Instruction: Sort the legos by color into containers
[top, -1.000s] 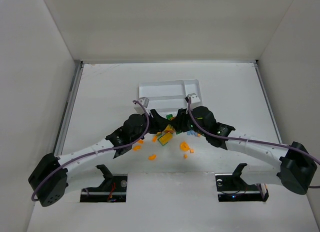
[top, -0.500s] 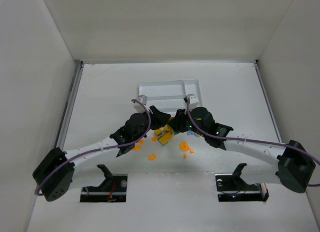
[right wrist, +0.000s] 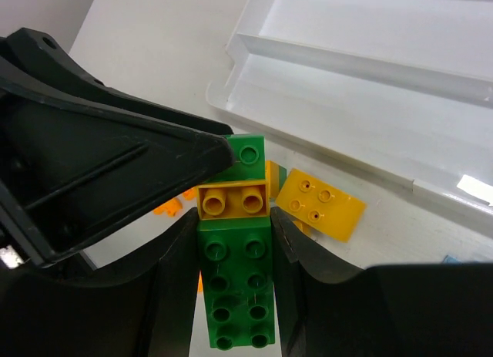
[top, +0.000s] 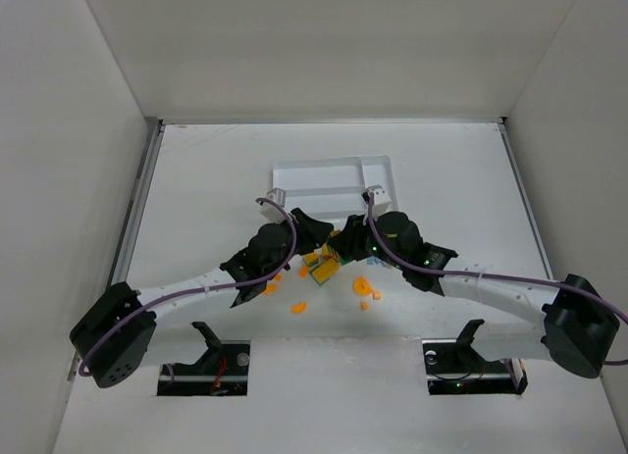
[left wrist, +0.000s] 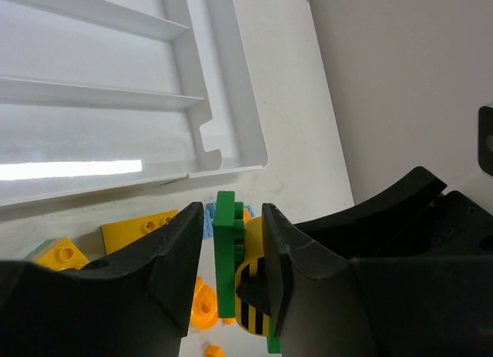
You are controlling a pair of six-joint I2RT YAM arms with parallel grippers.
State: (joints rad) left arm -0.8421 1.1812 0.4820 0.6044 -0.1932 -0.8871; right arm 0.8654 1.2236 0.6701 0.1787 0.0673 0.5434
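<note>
My right gripper (right wrist: 233, 234) is shut on a long green brick (right wrist: 235, 295) that carries a yellow two-stud brick (right wrist: 233, 200) near its far end. In the left wrist view that green brick (left wrist: 225, 249) stands edge-on between the jaws of my left gripper (left wrist: 231, 218). The right jaw touches the yellow black-striped piece (left wrist: 254, 295) on it, and a thin gap shows at the left jaw. From above, both grippers (top: 316, 240) (top: 343, 246) meet over the lego pile, just below the white tray (top: 334, 175), whose sections look bare.
A yellow plate (right wrist: 320, 205) lies beside the held brick, close to the tray rim (right wrist: 347, 118). Orange bits (top: 361, 286) and a yellow piece (top: 326, 270) are scattered on the table under the arms. A light-blue piece (left wrist: 209, 213) lies behind the jaws.
The left arm has moved a little toward the tray and its gripper has narrowed around the far end of the green brick. My right gripper has kept its hold in about the same place.
</note>
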